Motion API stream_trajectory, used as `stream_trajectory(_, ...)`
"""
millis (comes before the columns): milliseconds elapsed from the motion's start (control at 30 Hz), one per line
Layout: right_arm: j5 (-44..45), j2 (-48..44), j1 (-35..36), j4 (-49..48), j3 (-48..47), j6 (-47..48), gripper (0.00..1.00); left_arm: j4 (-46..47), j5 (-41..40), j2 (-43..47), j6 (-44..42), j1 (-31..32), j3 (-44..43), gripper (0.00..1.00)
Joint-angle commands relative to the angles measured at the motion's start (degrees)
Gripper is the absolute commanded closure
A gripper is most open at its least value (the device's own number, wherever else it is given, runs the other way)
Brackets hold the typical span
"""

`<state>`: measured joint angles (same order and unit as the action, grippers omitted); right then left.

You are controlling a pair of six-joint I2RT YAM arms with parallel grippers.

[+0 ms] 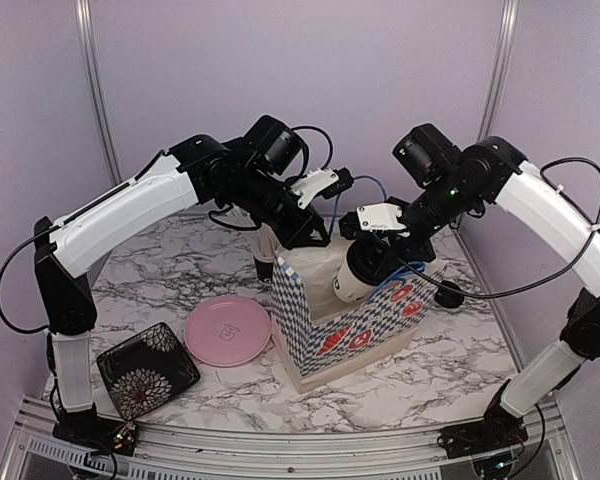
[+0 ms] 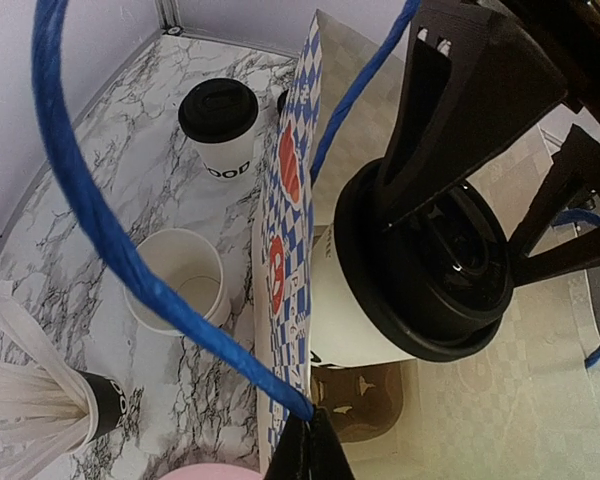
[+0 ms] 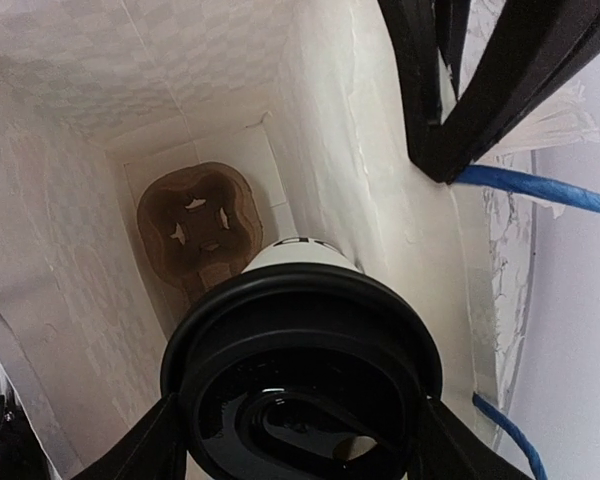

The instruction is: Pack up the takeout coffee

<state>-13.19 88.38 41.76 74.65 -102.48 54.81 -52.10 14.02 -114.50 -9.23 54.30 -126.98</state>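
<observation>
Bagging step: right pincer (image 3: pixel 298 445) grasps lidded cup (image 1: pixel 356 275) in bag (image 1: pixel 365 325) mouth; left pincer (image 2: pixel 305 450) clenched on blue handle (image 2: pixel 105 240). Next I seat cup in carrier (image 3: pixel 195 225), level

The counter (image 1: pixel 460 370) is veined in white and grey marble. The bag (image 1: pixel 355 335) is checked in blue and white, printed with red motifs and fitted with a blue cord handle (image 2: pixel 90 220). One takeout coffee cup (image 1: pixel 358 272) is white, lidded in black; the second cup (image 2: pixel 220 125) is coloured alike, with black lettering. A pink plate (image 1: pixel 227 330) and a black dish (image 1: pixel 147 368) patterned with white flowers are seen.
</observation>
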Motion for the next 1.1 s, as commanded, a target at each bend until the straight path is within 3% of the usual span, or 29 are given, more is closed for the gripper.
stream_trajectory(0,6.13,-2.07,1.58,1.94,-1.85,-0.71,0.48,1.03,1.91,1.10,0.08,-0.08,0.50,1.00)
stream_trajectory(67,7.32,-2.89,2.08,3.08,-1.10,-0.66,0.48,1.03,2.20,1.20,0.08,0.01,0.50,1.00)
stream_trajectory(267,10.63,-7.89,5.40,3.93,3.94,-0.86,0.48,1.03,-0.23,2.82,0.69,1.47,-0.10,0.65)
stream_trajectory(433,10.56,-11.80,7.59,3.96,8.70,-1.67,0.48,1.09,-3.21,7.38,-0.99,5.46,-0.35,0.47)
stream_trajectory(633,8.75,-16.35,8.00,4.01,12.73,-1.65,0.48,3.36,-8.00,13.04,-0.03,6.43,0.04,0.40)
stream_trajectory(767,7.05,-19.36,8.22,3.94,16.50,-1.52,0.48,10.67,-13.39,16.21,0.65,5.73,7.27,0.34)
stream_trajectory(867,7.55,-21.29,8.41,2.98,18.88,-1.06,0.48,12.12,-17.11,14.11,2.48,3.13,9.07,0.34)
stream_trajectory(1067,9.15,-24.47,10.67,0.80,22.13,0.19,0.48,14.05,-14.66,7.14,5.63,-1.77,12.07,0.36)
